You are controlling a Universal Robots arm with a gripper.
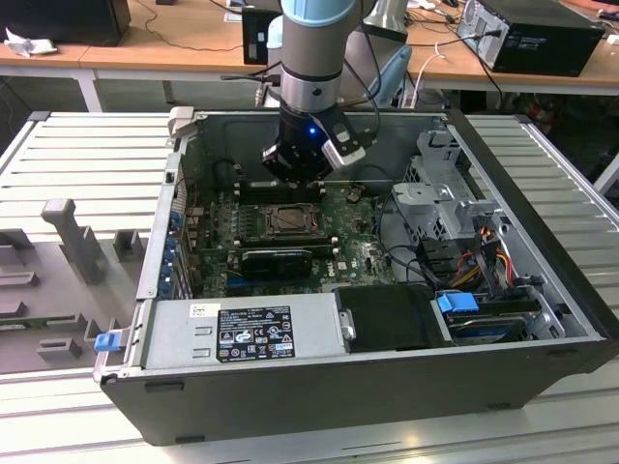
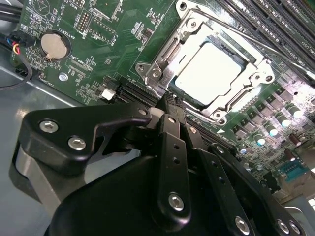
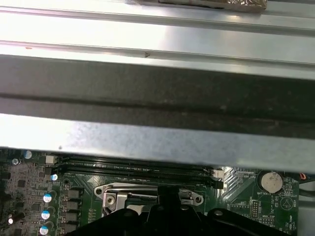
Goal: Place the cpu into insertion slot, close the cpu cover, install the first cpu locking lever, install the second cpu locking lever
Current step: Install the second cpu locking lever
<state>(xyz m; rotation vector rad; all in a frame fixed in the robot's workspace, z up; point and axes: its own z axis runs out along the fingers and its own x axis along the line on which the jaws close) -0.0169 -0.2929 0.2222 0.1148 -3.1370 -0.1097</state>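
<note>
The cpu (image 2: 211, 73) lies flat in the insertion slot (image 1: 290, 220) on the green motherboard, its pale top bright in the second wrist view. The metal cpu cover (image 2: 162, 59) is down around it, framing the chip through its square window. My gripper (image 2: 168, 101) hangs just above the socket's edge with its black fingers together and nothing between them. In the exterior view the gripper (image 1: 298, 177) is inside the open computer case, over the socket's far side. In the first wrist view the socket's frame (image 3: 147, 192) sits just beyond the gripper (image 3: 165, 199).
A coin cell (image 2: 54, 45) sits on the board beside the socket, and long memory slots (image 2: 266, 24) run along its other side. The case wall (image 3: 157, 98) stands close behind. A power supply (image 1: 242, 333), drive cage (image 1: 445, 193) and cables (image 1: 484, 251) crowd the case.
</note>
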